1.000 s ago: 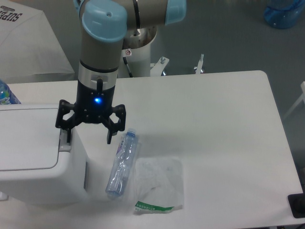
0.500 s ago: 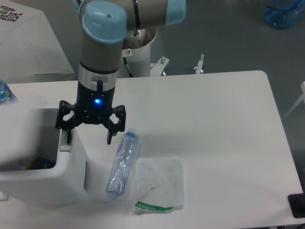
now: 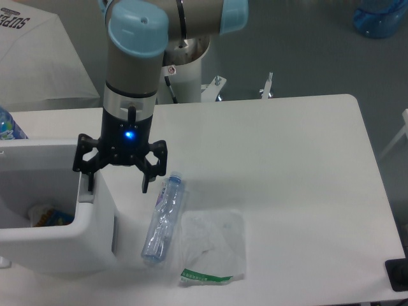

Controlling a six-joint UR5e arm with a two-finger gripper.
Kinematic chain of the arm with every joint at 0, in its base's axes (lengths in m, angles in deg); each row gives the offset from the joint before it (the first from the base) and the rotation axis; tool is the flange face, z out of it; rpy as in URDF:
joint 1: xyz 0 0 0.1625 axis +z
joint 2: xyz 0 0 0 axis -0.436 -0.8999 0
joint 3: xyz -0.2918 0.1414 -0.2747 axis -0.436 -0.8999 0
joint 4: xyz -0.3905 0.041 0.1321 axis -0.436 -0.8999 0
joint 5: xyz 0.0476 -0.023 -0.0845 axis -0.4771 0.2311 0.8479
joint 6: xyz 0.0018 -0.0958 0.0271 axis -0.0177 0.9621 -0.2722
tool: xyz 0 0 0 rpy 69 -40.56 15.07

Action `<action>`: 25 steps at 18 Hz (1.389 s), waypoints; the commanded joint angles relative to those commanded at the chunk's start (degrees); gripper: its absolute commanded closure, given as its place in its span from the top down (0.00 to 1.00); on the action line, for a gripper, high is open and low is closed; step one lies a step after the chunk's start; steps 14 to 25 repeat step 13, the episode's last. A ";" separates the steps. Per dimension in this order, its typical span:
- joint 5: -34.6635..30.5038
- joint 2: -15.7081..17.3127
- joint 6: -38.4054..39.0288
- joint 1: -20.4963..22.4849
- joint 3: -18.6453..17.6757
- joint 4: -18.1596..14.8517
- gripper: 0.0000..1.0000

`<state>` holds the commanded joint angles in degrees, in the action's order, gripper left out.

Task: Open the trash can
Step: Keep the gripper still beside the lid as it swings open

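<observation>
Gaping trash can (image 3: 95,236), lid newly raised

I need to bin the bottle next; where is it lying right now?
The bottle lies on the table, lower left of centre, between the open trash can and a clear plastic wrapper, just below the gripper.

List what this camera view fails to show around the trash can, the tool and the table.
- Trash can: left part cut off by the frame edge; the lid is not visible.
- Contents: only a colourful scrap shows, the front wall hides the rest.
- Tool: left finger tip sits at the can's rim; contact cannot be told.
- Wrapper: green print too small to read.
- Blue-capped bottle: cut by the left edge.
</observation>
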<state>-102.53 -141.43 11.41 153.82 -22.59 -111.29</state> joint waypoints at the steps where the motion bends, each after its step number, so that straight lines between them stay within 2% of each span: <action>1: 0.00 0.00 -0.09 0.18 0.88 0.88 1.00; 3: -0.18 0.61 -0.70 0.79 2.38 2.11 1.00; 6: -1.75 2.72 -5.08 2.98 2.38 2.11 1.00; 12: -8.16 5.18 -18.35 4.13 1.86 0.28 1.00; 25: -8.43 5.19 -18.89 4.13 1.77 -0.34 1.00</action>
